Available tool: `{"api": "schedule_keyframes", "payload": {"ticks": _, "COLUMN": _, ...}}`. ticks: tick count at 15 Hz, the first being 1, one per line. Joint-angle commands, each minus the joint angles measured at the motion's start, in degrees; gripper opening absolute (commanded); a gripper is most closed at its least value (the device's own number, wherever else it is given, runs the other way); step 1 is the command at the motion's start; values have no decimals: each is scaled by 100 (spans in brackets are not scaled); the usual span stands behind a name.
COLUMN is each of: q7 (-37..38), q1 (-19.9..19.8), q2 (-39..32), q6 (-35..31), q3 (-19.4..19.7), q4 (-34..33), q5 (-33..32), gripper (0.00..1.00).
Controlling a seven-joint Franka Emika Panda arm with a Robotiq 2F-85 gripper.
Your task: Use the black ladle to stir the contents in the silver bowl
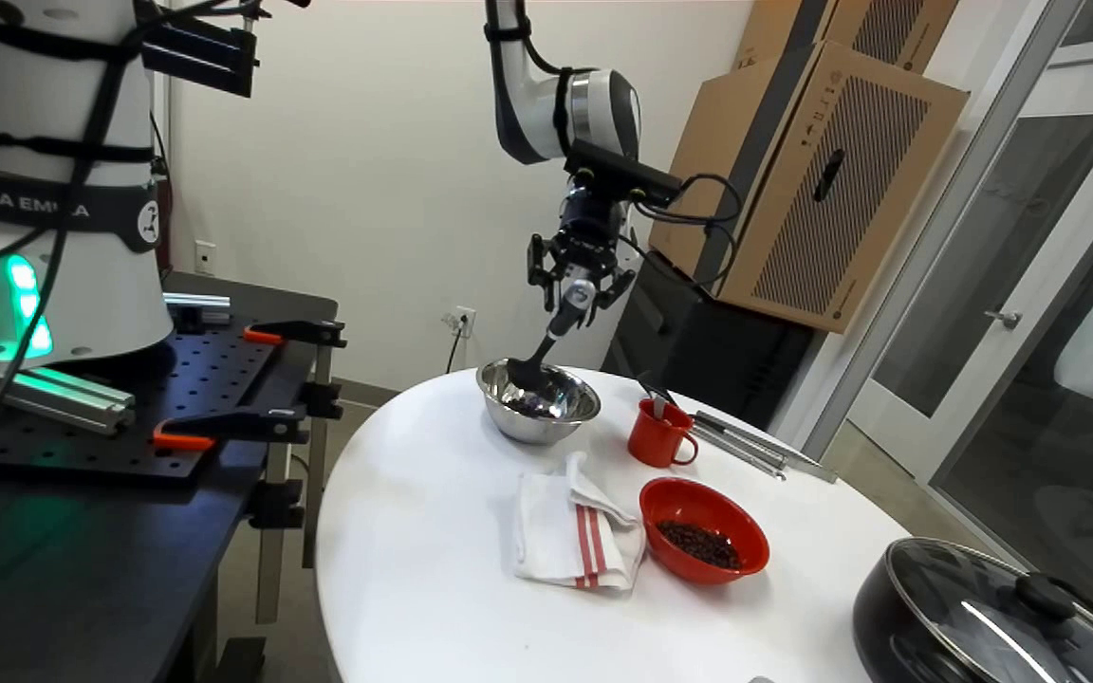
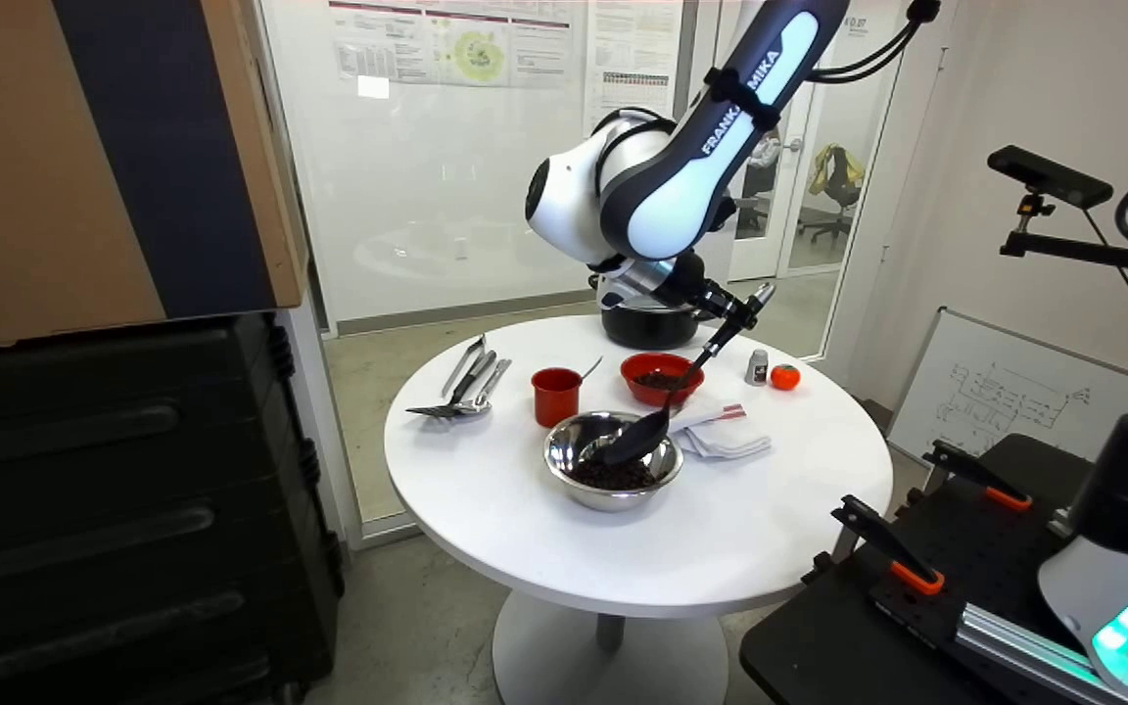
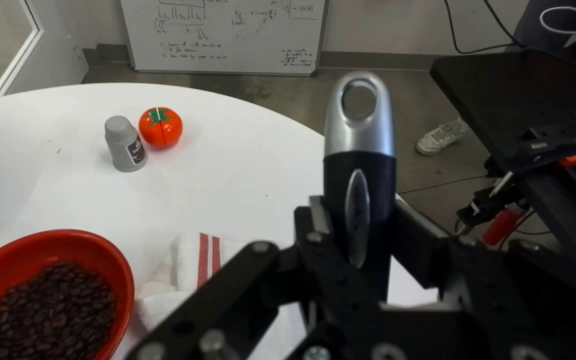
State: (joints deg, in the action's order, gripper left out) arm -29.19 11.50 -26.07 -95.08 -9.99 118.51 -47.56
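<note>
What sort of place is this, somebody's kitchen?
More likely a robotics lab or office: a scribbled-on whiteboard, printed posters, and a robot arm over the round table suggest so.

Both exterior views show us the table (image 2: 760,514) from seemingly opposite edges; nearer, the wrist view faces a whiteboard (image 3: 228,37).

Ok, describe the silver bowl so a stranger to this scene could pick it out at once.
On the round white table, look for the black ladle. Its rounded end is in or just over the silver bowl, near the mug. Like the red bowl, it holds dark contents, but its walls are shiny metal.
</note>
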Motion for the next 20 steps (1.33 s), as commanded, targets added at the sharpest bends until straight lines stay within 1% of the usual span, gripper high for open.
{"api": "schedule_keyframes", "payload": {"ticks": 1, "q7": -11, "q1": 139, "q2": -493, "q6": 591, "q3": -50, "q4": -574, "q5": -203, "gripper": 8}}
{"api": "schedule_keyframes", "payload": {"ticks": 5, "q7": -18, "q1": 218, "q2": -847, "q6": 908, "q3": -72, "q4": -899, "q5": -301, "gripper": 8}}
{"api": "schedule_keyframes", "payload": {"ticks": 9, "q7": -27, "q1": 274, "q2": -1111, "q6": 1078, "q3": -134, "q4": -1136, "q5": -346, "gripper": 8}}
{"api": "schedule_keyframes", "payload": {"ticks": 15, "q7": 8, "q1": 438, "q2": -1399, "q6": 1316, "q3": -208, "q4": -1342, "q5": -471, "gripper": 8}}
{"api": "schedule_keyframes", "payload": {"ticks": 20, "q7": 50, "q1": 500, "q2": -1516, "q6": 1528, "q3": -221, "q4": -1440, "q5": -578, "gripper": 8}}
